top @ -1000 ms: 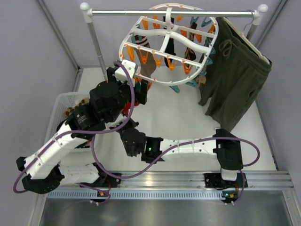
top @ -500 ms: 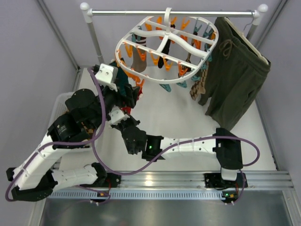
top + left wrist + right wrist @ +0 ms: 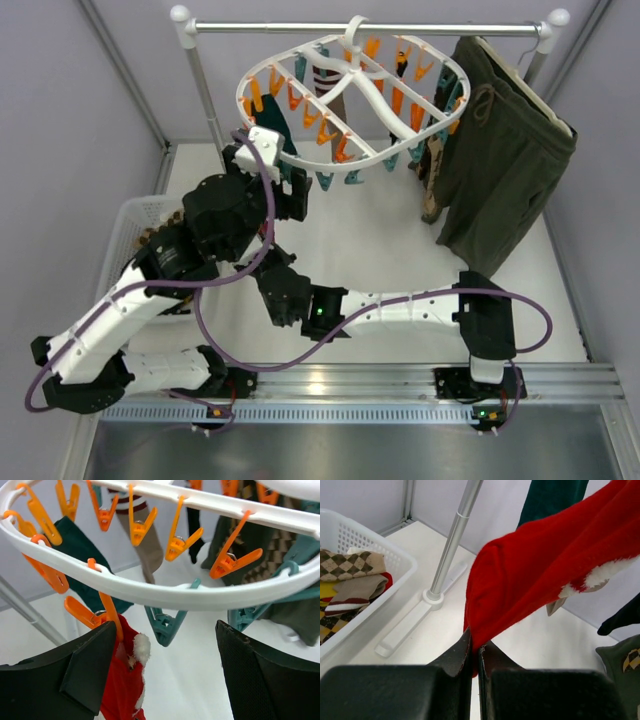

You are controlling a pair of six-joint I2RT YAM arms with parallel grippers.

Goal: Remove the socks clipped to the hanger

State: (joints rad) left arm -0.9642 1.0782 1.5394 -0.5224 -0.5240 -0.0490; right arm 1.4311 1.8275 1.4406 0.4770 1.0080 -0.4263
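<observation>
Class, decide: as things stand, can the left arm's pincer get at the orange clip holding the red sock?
Probably yes. The left pincer is open just under the hanger, with the orange clip right beside one finger and nothing between them.

Tilted round white hanger [image 3: 165, 596], red sock [image 3: 122, 687] clipped at rim

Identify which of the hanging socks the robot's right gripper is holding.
The red sock with white fluffy trim: its lower edge is pinched in the shut right gripper. The dark teal sock and the brown sock hang free.
</observation>
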